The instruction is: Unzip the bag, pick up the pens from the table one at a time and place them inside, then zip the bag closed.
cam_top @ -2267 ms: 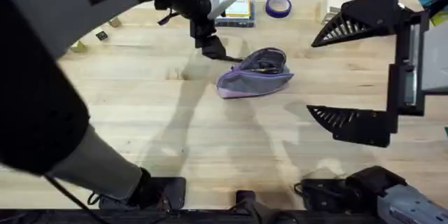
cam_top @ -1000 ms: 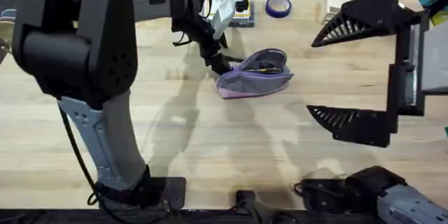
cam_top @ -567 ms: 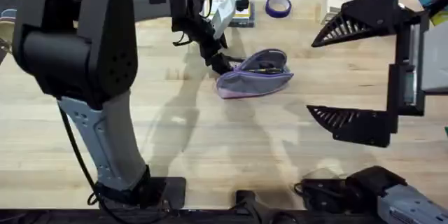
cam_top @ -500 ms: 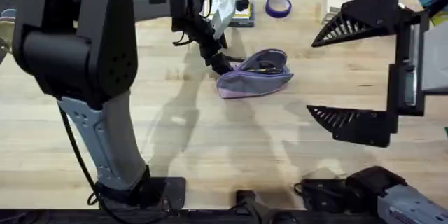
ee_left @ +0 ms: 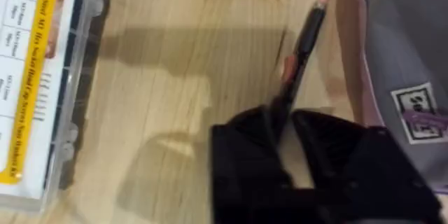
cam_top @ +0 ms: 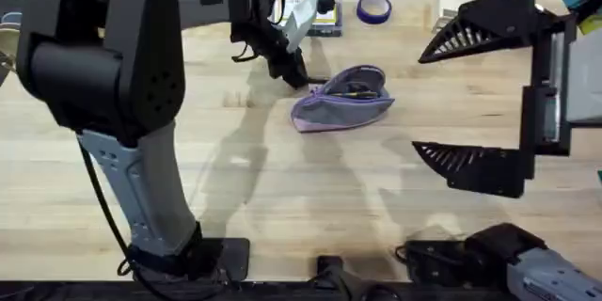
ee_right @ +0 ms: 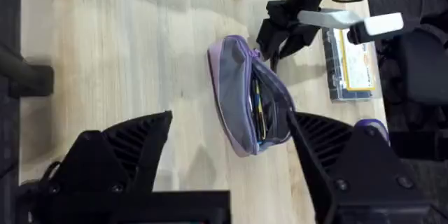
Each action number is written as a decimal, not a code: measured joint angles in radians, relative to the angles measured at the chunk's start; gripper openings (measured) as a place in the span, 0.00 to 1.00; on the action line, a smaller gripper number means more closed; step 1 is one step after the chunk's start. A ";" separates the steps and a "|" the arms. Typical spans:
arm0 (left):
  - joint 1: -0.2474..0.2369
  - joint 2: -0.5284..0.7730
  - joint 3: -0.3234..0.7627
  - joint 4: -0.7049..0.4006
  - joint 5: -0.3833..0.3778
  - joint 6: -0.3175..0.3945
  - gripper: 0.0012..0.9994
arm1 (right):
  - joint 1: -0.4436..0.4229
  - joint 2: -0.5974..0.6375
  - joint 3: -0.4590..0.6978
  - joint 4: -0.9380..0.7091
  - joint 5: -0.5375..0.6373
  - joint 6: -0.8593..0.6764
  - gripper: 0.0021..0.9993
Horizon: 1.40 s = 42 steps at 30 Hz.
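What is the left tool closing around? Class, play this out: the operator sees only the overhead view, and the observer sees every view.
Observer: The left wrist view shows the left tool still closing around a slim dark pen.
Operator: Is that pen inside the bag?
Observer: No. It is outside the bag, running alongside its purple edge over the bare table. I cannot tell whether it is lifted.
Operator: Is anything in the bag already?
Observer: Yes. In the right wrist view the bag gapes open along its length, with a yellow and black pen lying inside.
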<state>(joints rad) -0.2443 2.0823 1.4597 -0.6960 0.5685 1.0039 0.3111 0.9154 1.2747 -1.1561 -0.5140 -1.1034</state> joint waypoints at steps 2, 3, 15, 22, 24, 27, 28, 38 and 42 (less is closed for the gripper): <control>-0.001 0.000 0.001 -0.005 0.014 -0.005 0.07 | 0.000 0.000 0.000 0.000 0.000 0.000 1.00; -0.002 0.000 0.002 -0.006 0.015 -0.006 0.05 | 0.000 0.000 0.000 0.000 0.000 0.000 1.00; -0.004 0.000 0.004 -0.006 0.015 -0.016 0.04 | 0.000 0.000 0.000 0.000 0.000 0.000 1.00; -0.006 -0.002 0.011 -0.011 0.006 -0.036 0.04 | 0.000 0.000 0.000 0.000 0.000 0.000 1.00; -0.008 -0.005 0.013 -0.011 -0.006 -0.043 0.04 | 0.000 0.000 0.000 0.000 0.000 0.000 1.00; -0.008 -0.017 0.014 -0.013 -0.031 -0.054 0.04 | 0.000 0.000 0.000 0.000 0.000 0.000 1.00; -0.008 -0.025 0.014 -0.014 -0.039 -0.059 0.04 | 0.000 0.000 0.000 0.000 0.000 0.000 1.00; -0.008 -0.128 0.014 -0.016 -0.066 -0.097 0.04 | 0.000 0.000 0.000 0.000 0.000 0.000 1.00; -0.008 -0.156 0.014 -0.017 -0.068 -0.121 0.04 | 0.000 0.000 0.000 0.000 0.000 0.000 1.00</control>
<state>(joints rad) -0.2527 1.9258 1.4734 -0.7132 0.5007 0.8827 0.3111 0.9154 1.2747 -1.1563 -0.5140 -1.1034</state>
